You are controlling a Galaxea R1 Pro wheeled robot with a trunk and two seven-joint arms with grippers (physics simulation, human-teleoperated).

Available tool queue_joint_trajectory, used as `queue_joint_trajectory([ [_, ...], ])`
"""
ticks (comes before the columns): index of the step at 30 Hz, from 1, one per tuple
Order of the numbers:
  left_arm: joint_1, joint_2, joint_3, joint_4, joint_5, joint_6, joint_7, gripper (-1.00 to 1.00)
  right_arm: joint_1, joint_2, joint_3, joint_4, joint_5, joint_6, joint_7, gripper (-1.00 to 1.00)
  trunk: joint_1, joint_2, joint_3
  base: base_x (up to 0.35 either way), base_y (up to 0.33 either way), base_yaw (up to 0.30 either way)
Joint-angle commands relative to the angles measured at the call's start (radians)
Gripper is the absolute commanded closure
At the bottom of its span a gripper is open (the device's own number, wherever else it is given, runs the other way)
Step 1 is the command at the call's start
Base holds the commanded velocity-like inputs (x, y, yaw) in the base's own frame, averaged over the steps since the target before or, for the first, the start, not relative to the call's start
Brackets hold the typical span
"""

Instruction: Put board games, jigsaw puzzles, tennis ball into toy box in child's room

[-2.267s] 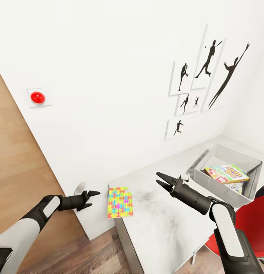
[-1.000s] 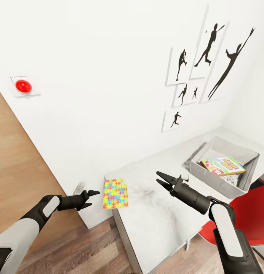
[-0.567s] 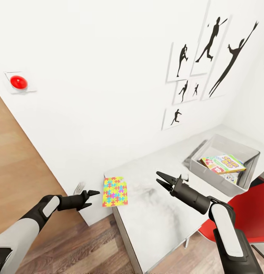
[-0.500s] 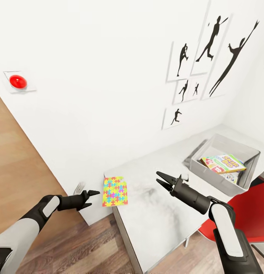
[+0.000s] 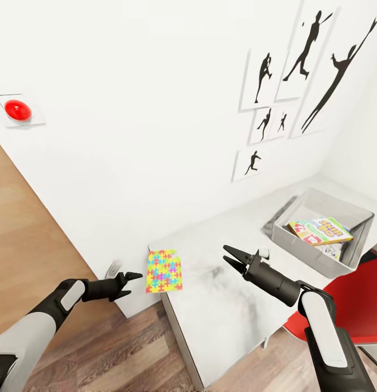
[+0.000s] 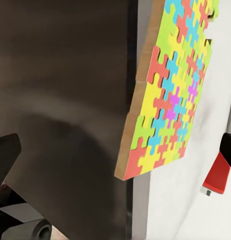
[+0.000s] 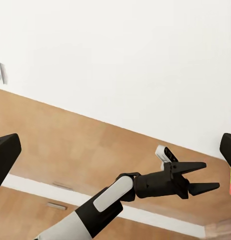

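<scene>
The whole head view is sliding a little compared with a moment ago: the red round wall button point(image 5: 17, 110) and the black silhouette pictures point(image 5: 297, 71) are sitting higher and more apart, so the camera is moving — not the things. The flat square jigsaw puzzle with its yellow, pink, blue and green piece pattern point(image 5: 164, 270) is lying on the corner of the glossy pale grey speckled table point(image 5: 232, 310), and in the left wrist view its edge seems to be hanging slightly past the table edge point(image 6: 168, 100). The left gripper point(image 5: 131, 284) is hovering just beside that corner, off the table over the wood floor, its fingers spread and holding nothing. The right gripper point(image 5: 232, 259) is hanging above the table, also open and empty, between the puzzle and the light grey open-topped plastic toy box point(image 5: 297, 253), which is standing at the far end of the table from the puzzle and already has cartoon-covered game boxes point(image 5: 320, 231) inside. To my judgement the robot is lining itself up — the puzzle is the next toy to take.
</scene>
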Motion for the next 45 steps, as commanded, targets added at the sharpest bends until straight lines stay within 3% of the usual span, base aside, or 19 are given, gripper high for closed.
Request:
queue_joint_trajectory([
  [1, -0.001, 0.001, -0.006, 0.0, 0.006, 0.003, -0.001, -1.0, -0.001, 0.0, -0.001, 0.0, 0.005, 0.005, 0.006, -1.0, 0.001, -0.002, -0.003, 0.0, -0.009, 0.0],
  [45, -0.001, 0.003, -0.006, 0.0, 0.006, 0.001, -0.001, -1.0, -0.001, 0.002, -0.003, -0.002, 0.005, 0.004, 0.008, -1.0, 0.001, -0.002, -0.075, 0.017, -0.064, 0.0],
])
